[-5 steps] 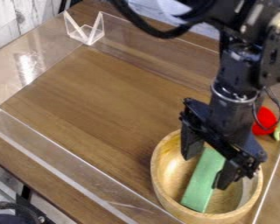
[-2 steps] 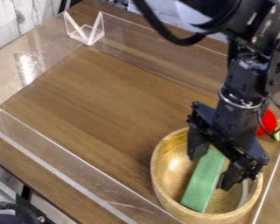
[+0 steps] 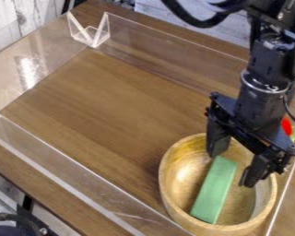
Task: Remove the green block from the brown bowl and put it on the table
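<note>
Presently, in the camera view, the gripper (image 3: pixel 236 164) stands open over the upper part of the brown bowl (image 3: pixel 170 189), its fingers spread. The green block (image 3: pixel 213 190) lies inside the bowl, lengthwise, ungripped. The bowl rests on the table (image 3: pixel 107 97); the red toy (image 3: pixel 286 126), partly hidden, sits behind the gripper.

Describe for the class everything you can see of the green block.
The green block is a flat, elongated, light-green rectangle with a plain, matte-looking surface. No separate parts show. It lies inside the brown bowl, slanting across its floor, its lower end near the rim. The open jaws are above its upper end; whether they touch it, I cannot tell.
</note>
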You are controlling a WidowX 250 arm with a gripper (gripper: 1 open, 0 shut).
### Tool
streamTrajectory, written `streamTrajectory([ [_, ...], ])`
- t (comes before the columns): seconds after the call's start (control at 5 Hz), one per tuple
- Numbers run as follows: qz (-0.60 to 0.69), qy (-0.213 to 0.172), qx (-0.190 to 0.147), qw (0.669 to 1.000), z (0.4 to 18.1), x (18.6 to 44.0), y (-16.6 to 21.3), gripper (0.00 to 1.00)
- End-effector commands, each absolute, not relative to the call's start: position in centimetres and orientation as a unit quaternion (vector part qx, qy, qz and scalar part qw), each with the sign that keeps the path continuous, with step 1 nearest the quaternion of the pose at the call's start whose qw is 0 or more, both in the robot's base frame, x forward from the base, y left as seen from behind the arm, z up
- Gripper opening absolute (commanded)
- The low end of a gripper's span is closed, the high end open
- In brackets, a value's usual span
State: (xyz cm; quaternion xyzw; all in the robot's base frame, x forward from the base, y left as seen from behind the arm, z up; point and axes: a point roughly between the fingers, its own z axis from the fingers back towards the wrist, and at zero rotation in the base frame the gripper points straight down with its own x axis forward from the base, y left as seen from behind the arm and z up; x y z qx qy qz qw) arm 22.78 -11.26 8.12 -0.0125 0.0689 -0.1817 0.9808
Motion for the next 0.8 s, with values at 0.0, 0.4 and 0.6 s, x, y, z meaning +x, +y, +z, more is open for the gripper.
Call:
streamTrajectory([
  [0.0, -0.209, 0.042, -0.017, 0.977, 9.6, 23.2, -10.8, 0.0],
  [0.4, -0.16, 0.071, 0.031, 0.984, 14.6, 25.4, -10.0, 0.0],
  [0.6, -0.131, 0.064, 0.024, 0.989, 13.1, 25.2, -11.3, 1.0],
])
